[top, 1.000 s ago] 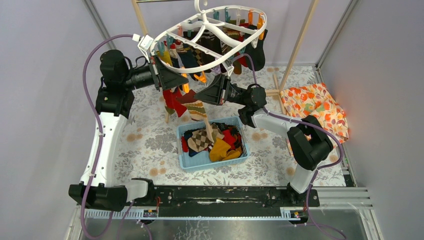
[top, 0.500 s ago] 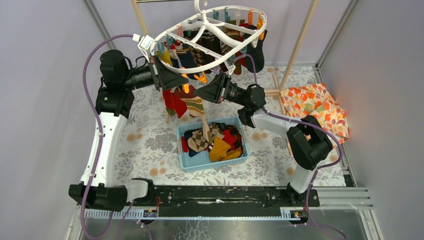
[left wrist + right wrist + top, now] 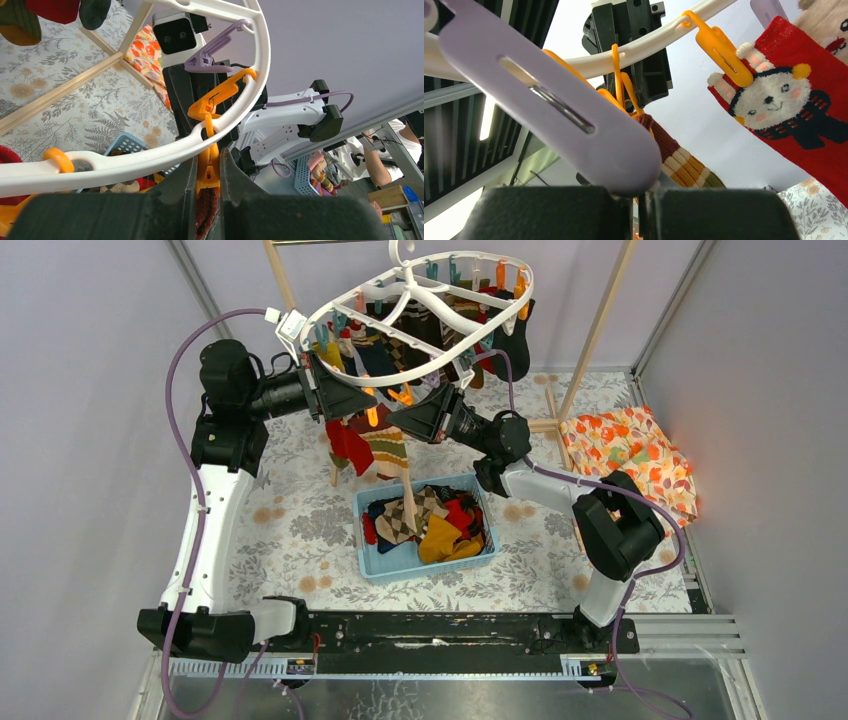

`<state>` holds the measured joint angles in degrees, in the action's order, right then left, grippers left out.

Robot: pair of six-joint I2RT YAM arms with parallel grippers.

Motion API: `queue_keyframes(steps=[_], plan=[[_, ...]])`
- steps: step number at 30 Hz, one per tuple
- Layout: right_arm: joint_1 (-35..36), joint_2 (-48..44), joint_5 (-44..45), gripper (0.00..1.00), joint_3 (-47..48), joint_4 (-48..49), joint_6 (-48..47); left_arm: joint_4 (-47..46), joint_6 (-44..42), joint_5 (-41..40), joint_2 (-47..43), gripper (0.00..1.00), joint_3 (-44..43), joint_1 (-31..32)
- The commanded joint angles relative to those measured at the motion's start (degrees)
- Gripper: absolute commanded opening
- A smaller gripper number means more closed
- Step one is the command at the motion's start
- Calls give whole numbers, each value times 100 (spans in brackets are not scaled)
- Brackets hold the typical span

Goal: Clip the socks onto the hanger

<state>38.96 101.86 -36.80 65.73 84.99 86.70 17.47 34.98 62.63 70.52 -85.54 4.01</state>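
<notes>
**A:** The hanger (image 3: 412, 282) hangs high at the back. Its oval runs left to right, hook on top, and the left end dips toward the left arm.

**B:** Below it sits the basket (image 3: 430, 565), with a heap of socks (image 3: 430, 525) inside. More socks are already clipped around the far rim.

**A:** The striped sock (image 3: 388, 448) hangs lengthwise, cuff up at the near rim and toe pointing down at the basket. A red sock (image 3: 347, 445) dangles just beside it.

**B:** The left gripper (image 3: 206, 170) has its fingers squeezed onto the orange clip (image 3: 209, 150) under the rim. The right gripper (image 3: 639, 200) is pressed nearly together and appears to nip the striped sock's cuff at that same clip.

**A:** Compared with a second ago, the right gripper has slid up and left, close to the left one. The striped sock rose with it, nearer the red sock. The left arm hasn't budged.
</notes>
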Motion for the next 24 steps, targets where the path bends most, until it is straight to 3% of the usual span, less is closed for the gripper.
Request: queue_keyframes(steps=[1,4,8,11,17,19,22,24], plan=[[57,-193,325,0,56,362,-216,-176,-128,319,-185,5,31,-15],[92,-189,265,0,133,265,-257,-165,-169,237,-204,13,29,-17],[124,-176,226,0,176,219,-275,-121,-230,131,-247,40,36,-19],[132,-188,225,0,179,187,-291,-24,-308,65,-275,54,12,-15],[125,-380,365,0,25,-75,-551,505,-731,-168,-291,63,-172,-57],[121,-473,448,13,-46,-206,-690,731,-896,-297,-319,73,-229,-82],[121,-620,562,26,-170,-455,-917,1110,-1193,-517,-343,80,-359,-130],[126,-769,614,46,-275,-771,-1161,1497,-1458,-686,-318,87,-528,-173]])
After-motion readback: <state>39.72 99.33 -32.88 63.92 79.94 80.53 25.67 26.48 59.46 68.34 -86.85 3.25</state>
